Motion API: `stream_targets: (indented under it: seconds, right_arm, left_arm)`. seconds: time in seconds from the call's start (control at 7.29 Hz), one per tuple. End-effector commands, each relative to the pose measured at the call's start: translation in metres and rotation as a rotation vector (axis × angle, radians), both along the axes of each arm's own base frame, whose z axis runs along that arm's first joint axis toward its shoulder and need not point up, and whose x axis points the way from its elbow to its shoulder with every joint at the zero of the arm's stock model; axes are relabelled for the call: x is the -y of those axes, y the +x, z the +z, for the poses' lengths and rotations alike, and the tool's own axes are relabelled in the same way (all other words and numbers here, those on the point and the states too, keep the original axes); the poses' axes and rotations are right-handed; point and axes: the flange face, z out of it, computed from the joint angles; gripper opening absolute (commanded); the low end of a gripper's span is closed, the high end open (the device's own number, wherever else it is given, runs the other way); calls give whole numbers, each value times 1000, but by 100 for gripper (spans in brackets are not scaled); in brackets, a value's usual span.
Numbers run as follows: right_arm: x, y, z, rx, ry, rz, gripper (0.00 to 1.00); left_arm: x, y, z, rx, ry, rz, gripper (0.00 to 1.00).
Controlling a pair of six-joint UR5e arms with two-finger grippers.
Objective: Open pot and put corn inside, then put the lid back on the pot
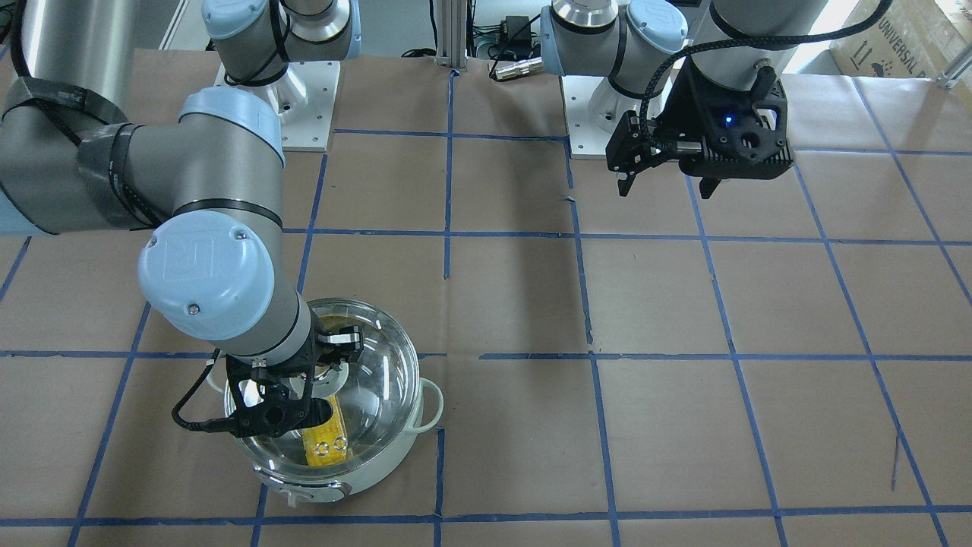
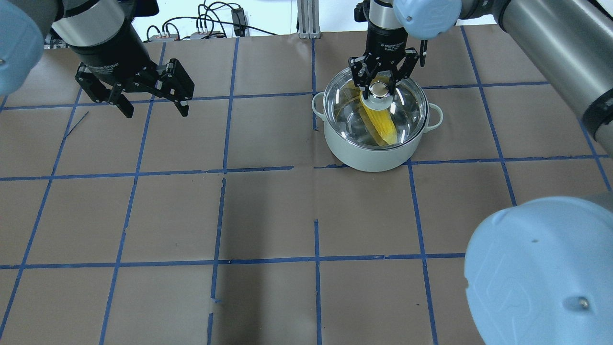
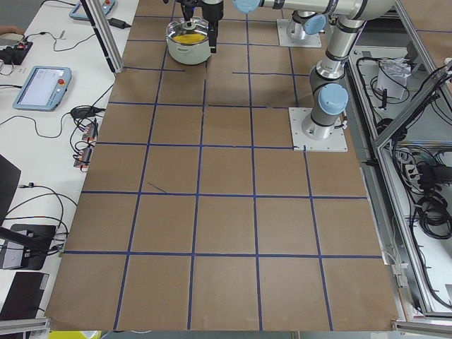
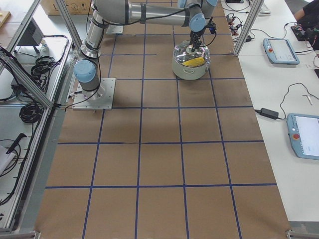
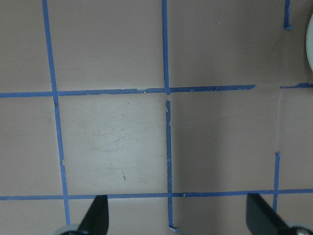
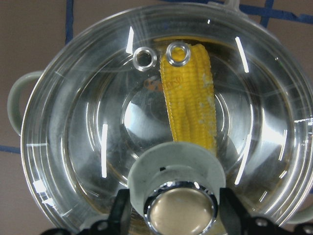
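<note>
Brown paper covers the tabletop [image 2: 268,215], gridded with blue tape [image 2: 268,168]; cables [image 2: 210,19] and aluminium framing [image 2: 306,19] stand beyond its far edge. One pot [image 2: 368,160] sits on the robot's right side, with one corn cob [image 2: 378,122] lying inside and one glass lid [image 2: 407,105] over it (two vent holes [image 6: 145,58], two side handles [image 6: 12,105]). Right fingers [image 6: 121,218] straddle the lid's knob [image 6: 182,210], directly above the cob. Left fingers [image 5: 95,218] hang spread and empty, well apart from the pot.

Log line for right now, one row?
corn in pot | lid over pot, seating unclear | right gripper straddling knob, grip unclear | left gripper open, empty, away from pot
</note>
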Motion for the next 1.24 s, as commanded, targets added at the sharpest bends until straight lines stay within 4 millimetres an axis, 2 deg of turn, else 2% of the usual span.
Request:
stream_targets:
  seconds: [0.0,0.27,0.55,0.69,0.82,0.96,1.1]
  right_arm:
    - [6,-15,5,-7,-15,-6,72]
    - [8,-35,1,-5,-3,6,70]
    - [6,-28,7,-8,-6,1,72]
    - [4,-20,22,-3,-34,-11,78]
    - [-8,5,44,-6,-70,0,80]
    - [-22,18,68,-1,-98,-6,82]
    - [-44,12,104,12,-140,-1,84]
  left_arm:
    - [0,0,0,1,0,2,100]
    - [0,0,0,0,0,3,100]
    - [0,0,1,0,-2,3,100]
    - [0,0,2,0,-3,3,100]
    - [0,0,2,0,-3,5,100]
    - [0,-1,3,0,-7,5,100]
    - [0,-1,2,0,-4,5,100]
